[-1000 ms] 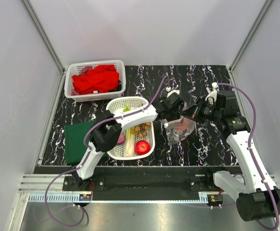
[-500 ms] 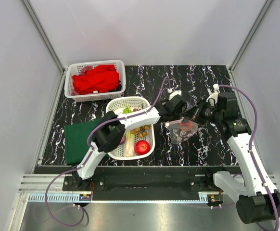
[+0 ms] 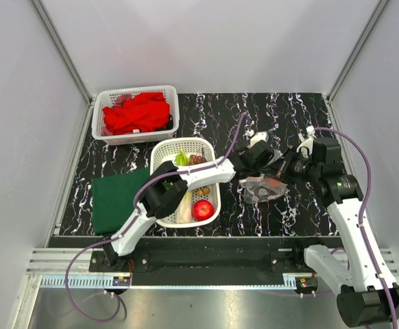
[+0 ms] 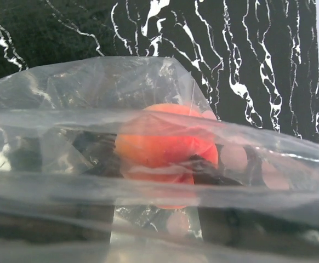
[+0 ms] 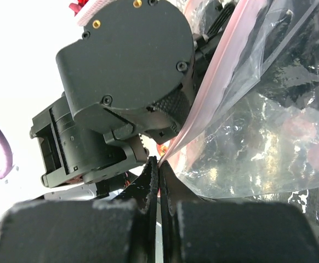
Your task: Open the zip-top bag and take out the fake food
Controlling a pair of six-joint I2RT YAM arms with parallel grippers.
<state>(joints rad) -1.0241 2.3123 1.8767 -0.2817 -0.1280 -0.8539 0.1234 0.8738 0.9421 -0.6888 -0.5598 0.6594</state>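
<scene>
My right gripper (image 5: 158,170) is clamped tight on the pink zip strip (image 5: 213,82) of the zip-top bag (image 3: 262,186), which sits over the marbled table (image 3: 206,113) just right of the oval basket (image 3: 160,154). My left gripper (image 3: 261,168) is reaching into the bag, with the orange peach (image 4: 165,143) inside dead ahead (fingers mere dark blurs behind plastic, so I can't tell their state).

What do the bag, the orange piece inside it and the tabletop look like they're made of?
zip-top bag: thin clear plastic film, glossy. It creases sharply and throws glare.
orange piece: probably smooth moulded plastic with an even colour and a rounded shape. It is seen only through the film, so the finish is unclear.
tabletop: black with white veining, a marble look. Whether it is real stone or a printed laminate cannot be told.
</scene>
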